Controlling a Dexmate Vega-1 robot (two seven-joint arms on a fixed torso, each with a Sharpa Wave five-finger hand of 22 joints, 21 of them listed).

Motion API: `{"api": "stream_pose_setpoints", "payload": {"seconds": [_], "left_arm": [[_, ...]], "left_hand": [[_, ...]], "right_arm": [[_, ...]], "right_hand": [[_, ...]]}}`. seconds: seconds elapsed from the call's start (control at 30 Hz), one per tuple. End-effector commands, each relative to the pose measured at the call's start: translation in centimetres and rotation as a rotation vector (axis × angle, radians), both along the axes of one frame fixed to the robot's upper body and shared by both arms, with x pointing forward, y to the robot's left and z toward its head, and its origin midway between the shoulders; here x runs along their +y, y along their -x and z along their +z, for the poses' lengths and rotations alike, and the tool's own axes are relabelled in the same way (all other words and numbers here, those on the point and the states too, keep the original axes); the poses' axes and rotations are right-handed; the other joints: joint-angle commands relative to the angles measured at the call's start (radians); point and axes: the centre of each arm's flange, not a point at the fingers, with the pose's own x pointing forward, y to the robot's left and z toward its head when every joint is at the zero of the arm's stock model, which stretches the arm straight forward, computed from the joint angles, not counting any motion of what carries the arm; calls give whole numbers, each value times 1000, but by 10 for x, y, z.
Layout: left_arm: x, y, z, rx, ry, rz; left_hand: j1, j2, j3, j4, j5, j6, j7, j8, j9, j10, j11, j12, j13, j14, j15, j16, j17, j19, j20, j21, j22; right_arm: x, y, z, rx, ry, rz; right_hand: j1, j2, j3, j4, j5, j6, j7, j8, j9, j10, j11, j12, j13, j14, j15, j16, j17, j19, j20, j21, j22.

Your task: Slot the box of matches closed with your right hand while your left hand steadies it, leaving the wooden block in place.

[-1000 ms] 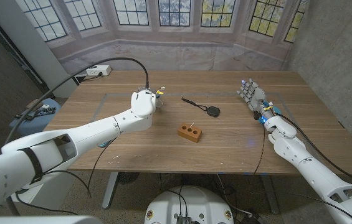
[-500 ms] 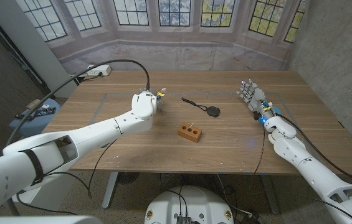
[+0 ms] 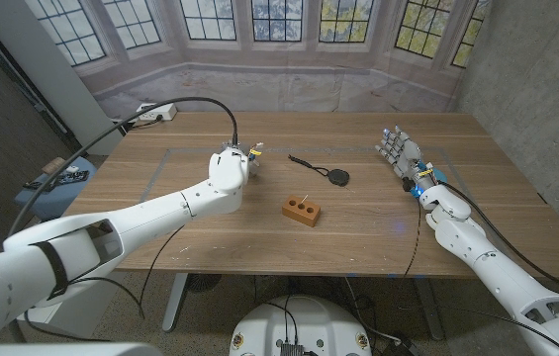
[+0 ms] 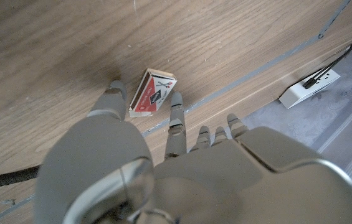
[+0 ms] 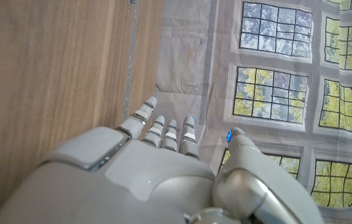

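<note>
The small red-and-white cardboard box of matches (image 4: pixel 153 94) lies flat on the wooden tabletop (image 3: pixel 210 222), at about ten o'clock from the table's middle in the head view, where it is hidden by the left hand (image 3: pixel 230 163). In the left wrist view the box sits just beyond that hand's fingertips (image 4: pixel 176 99), framed between two spread fingers, with no clear contact showing; the left hand (image 4: pixel 163 162) is wide and holds nothing. Whether the tray is slid out I cannot tell at this size. The box's long axis runs roughly along the line of the reaching fingers, tilted a little across them, so steadying it likely means closing the fingers on its long sides. The right hand (image 3: pixel 399 153) stands at about two o'clock, well apart from the box, its fingers spread with nothing in them; the right wrist view shows its fingers (image 5: pixel 163 130) extended towards the window backdrop. The left hand is far nearer, so the right must cross the table to do the pushing. The small brown rectangular wooden block (image 3: pixel 302 210) with holes in its top sits near the middle, between the two hands, and beyond it, at about twelve o'clock, lies a flat black round object with a cord (image 3: pixel 337 177); both lie close to the right arm's likely path.
</note>
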Motion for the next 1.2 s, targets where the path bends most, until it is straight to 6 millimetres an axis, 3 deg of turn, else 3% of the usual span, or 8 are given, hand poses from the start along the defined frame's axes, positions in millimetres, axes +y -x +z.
{"api": "stream_pose_setpoints", "payload": {"seconds": [0.03, 0.37, 0.93, 1.2], "left_arm": [[1, -2, -1, -29, -4, -4], [3, -5, -2, -61, -13, -8], [5, -7, -9, -89, -8, -15], [5, -8, -11, -113, -6, -18]], "left_hand": [[13, -3, 3, -5, 6, 11, -3, 5, 4, 13, 3, 5, 3, -13, 0, 11, 3, 15, 0, 6, 3], [17, -6, 3, -5, 5, 27, -9, 6, 3, 33, 2, 7, 3, 6, 0, 12, 3, 25, 4, 5, 3], [42, -10, 9, -7, 5, 129, -36, 21, 3, 110, -3, 14, 1, 61, 0, 9, 1, 83, -8, 7, 2], [59, -11, 11, -7, 8, 196, -55, 28, 3, 161, -25, 17, 0, 101, -8, 11, 0, 124, -17, 10, 2]], "right_arm": [[3, -5, 3, 4, 4, 8], [6, -10, 4, 8, 5, 12], [8, -11, 5, 15, 9, 12], [9, -12, 3, 18, 7, 13]], "right_hand": [[-10, 0, 1, -8, -1, 9, 1, 0, 4, 4, 2, 1, 3, 2, 0, 4, 5, 9, 1, 2, 5], [-11, 0, 1, -9, -1, 9, 2, -1, 4, 4, 3, 2, 3, 2, 0, 4, 5, 9, 1, 2, 5], [-13, 0, 2, -11, -1, 9, 2, -1, 4, 4, 5, 2, 3, 1, 1, 4, 6, 8, 2, 2, 5], [-15, 0, 2, -11, -1, 10, 3, -1, 4, 3, 4, 1, 3, 1, 1, 4, 6, 8, 3, 2, 5]]}}
